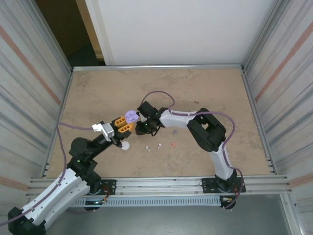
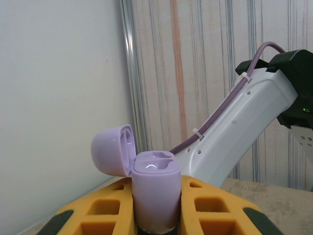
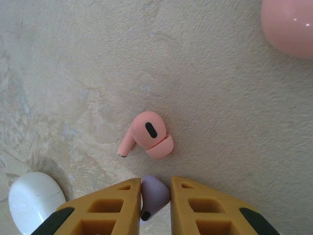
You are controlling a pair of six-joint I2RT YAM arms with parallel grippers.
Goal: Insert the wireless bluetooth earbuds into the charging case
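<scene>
My left gripper (image 2: 156,182) is shut on the body of a purple charging case (image 2: 154,196), held upright between its yellow fingers with the lid (image 2: 112,149) flipped open to the left. From above, that case (image 1: 130,116) sits just left of my right wrist (image 1: 146,122). My right gripper (image 3: 155,183) is low over the table, shut on a purple earbud (image 3: 155,192). A coral-pink earbud (image 3: 149,134) lies on the table just ahead of those fingers. In the top view, two white earbuds (image 1: 147,149) (image 1: 159,145), a pink earbud (image 1: 172,144) and a purple earbud (image 1: 175,131) lie loose.
A white case (image 3: 34,200) lies to the lower left of my right gripper, also seen from above (image 1: 125,145). A pink case (image 3: 291,24) sits at the upper right of the right wrist view. Flat metal-framed panels (image 1: 39,88) enclose the tan tabletop (image 1: 205,88).
</scene>
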